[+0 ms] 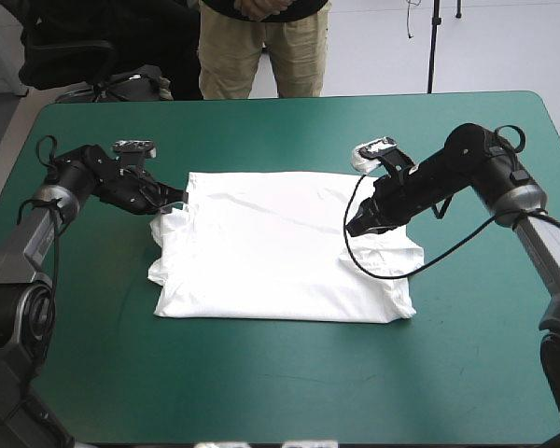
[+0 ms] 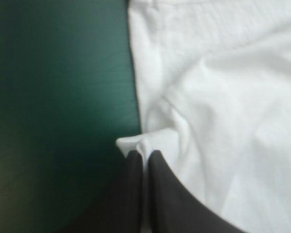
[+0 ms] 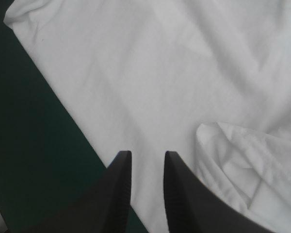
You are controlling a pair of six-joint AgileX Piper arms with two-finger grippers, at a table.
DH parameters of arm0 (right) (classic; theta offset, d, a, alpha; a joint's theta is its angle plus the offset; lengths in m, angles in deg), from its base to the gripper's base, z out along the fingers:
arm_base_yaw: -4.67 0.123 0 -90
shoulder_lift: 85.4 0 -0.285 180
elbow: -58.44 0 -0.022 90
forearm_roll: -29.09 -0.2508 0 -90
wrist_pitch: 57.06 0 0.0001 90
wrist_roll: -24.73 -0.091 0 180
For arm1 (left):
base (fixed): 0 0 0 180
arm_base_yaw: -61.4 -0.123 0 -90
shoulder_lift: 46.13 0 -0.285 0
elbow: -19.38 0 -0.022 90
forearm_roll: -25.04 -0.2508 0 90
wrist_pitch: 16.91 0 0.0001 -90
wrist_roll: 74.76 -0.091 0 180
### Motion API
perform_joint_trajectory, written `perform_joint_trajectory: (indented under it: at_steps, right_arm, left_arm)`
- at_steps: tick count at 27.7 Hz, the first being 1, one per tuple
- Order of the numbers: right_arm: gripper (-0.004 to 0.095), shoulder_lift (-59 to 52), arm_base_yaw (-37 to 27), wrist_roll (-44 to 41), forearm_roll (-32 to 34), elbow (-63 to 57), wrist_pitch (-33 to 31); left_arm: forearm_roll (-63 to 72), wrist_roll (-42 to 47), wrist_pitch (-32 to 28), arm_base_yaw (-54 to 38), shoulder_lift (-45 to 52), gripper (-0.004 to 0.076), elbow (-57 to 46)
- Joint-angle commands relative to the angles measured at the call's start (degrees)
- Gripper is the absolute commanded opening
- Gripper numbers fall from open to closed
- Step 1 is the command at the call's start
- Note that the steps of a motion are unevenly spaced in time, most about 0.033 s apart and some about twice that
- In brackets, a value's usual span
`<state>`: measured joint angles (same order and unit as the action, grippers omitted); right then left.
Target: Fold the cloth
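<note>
Teal-green cover runs bare along the near side of the worktop (image 1: pixel 261 392). Beyond it the T-shirt (image 1: pixel 271 247) lies spread flat at the middle, its near hem fairly straight and its side edges rumpled. At the cloth's left edge the left jaws are pressed together on a small pinch of white fabric, which pokes out past their tips. At the right edge the right jaws stand a narrow gap apart over the cloth, with nothing between them as far as I can judge. A crumpled sleeve fold (image 3: pixel 247 165) lies just beside them. For a clean fold, the left arm can likely bring its side inward alone, with no hold on the right. It should move inward over the shirt while the right arm stays still, so the cloth neither skews nor drags its near hem.
</note>
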<state>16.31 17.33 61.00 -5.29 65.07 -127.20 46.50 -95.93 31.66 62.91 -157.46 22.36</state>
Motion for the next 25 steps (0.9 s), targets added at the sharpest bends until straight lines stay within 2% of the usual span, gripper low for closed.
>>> perform_joint_trajectory:
  at_steps: [1,6,10,14,17,19,21,22,24,25]
  right_arm:
    - [0.0229,-2.84,-0.43,0.70,-2.45,1.70,-0.86]
    - [0.0229,-2.84,-0.43,0.43,-2.45,1.70,-1.27]
    - [0.0229,-2.84,-0.43,0.43,-2.45,1.70,-1.27]
    - [0.0229,-2.84,-0.43,0.43,-2.56,1.70,-1.27]
    - [0.0229,-2.84,-0.43,0.43,-3.36,1.70,-1.27]
    - [0.0229,-2.84,-0.43,0.43,-3.48,1.70,-1.03]
    - [0.0230,-2.84,-0.43,0.43,-3.48,1.70,-0.94]
    - [0.0230,-2.84,-0.43,0.55,-3.48,1.70,-0.78]
    - [0.0229,-3.49,-0.52,0.41,-3.15,1.70,-0.45]
    - [0.0229,-4.01,-0.52,0.41,-3.15,1.70,-0.55]
  left_arm:
    - [-0.88,0.71,-0.25,4.95,3.15,-0.0018,1.34]
    - [-1.25,1.84,-1.70,13.71,2.87,-0.0018,1.34]
    - [-3.09,3.33,-5.24,19.78,2.66,-0.0018,1.34]
    - [-3.75,4.86,-8.46,22.01,0.78,-0.0017,1.34]
    - [-3.89,4.68,-7.75,22.01,-1.75,0.0004,1.34]
    - [-4.11,3.73,-7.06,22.01,-3.02,0.0056,1.34]
    - [-4.11,2.04,-5.94,22.01,-3.94,0.0168,1.34]
    - [-4.54,1.51,-5.06,22.01,-3.70,0.0309,1.45]
    - [-6.62,2.73,-2.00,21.60,-1.08,0.0442,2.72]
    - [-7.77,3.41,-0.99,21.38,0.41,0.0448,3.51]
